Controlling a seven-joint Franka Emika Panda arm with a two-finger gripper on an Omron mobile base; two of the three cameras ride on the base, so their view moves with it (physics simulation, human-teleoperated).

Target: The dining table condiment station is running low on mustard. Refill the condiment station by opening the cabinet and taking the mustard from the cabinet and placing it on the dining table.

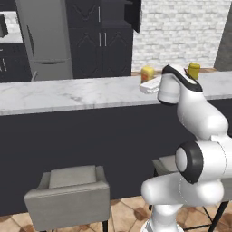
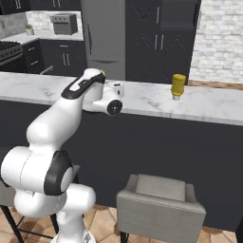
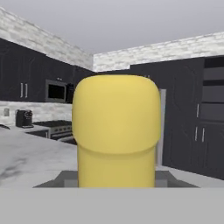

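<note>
Grey stools (image 1: pixel 68 195) stand nearest, against the dark front of the dining table (image 1: pixel 68 93). Over them the arm reaches forward, its hand lying low above the marble top. In the left base view the gripper (image 1: pixel 146 81) points at the mustard (image 1: pixel 147 74), a bright yellow bottle with an orange-red band, which stands upright at the hand's tip about the middle of the marble. The hand view has its rounded yellow cap close up and centred, straight ahead of the camera, with the marble running off to the left. The fingers are hidden behind the bottle and the hand's body, so I cannot tell whether the jaws are clamped on it or standing apart beside it.

Well to the right along the top stands a second, duller yellow bottle (image 2: pixel 178 86), upright and apart from the hand.

Beyond the table is the grey fridge (image 2: pixel 105 38), and to its right the charcoal cabinet (image 2: pixel 159 40) with its silver bar handles. One upper door (image 1: pixel 134 16) stands swung open. Farther right runs a pale brick wall (image 2: pixel 220 42), and far left a stove (image 2: pixel 10 50).
</note>
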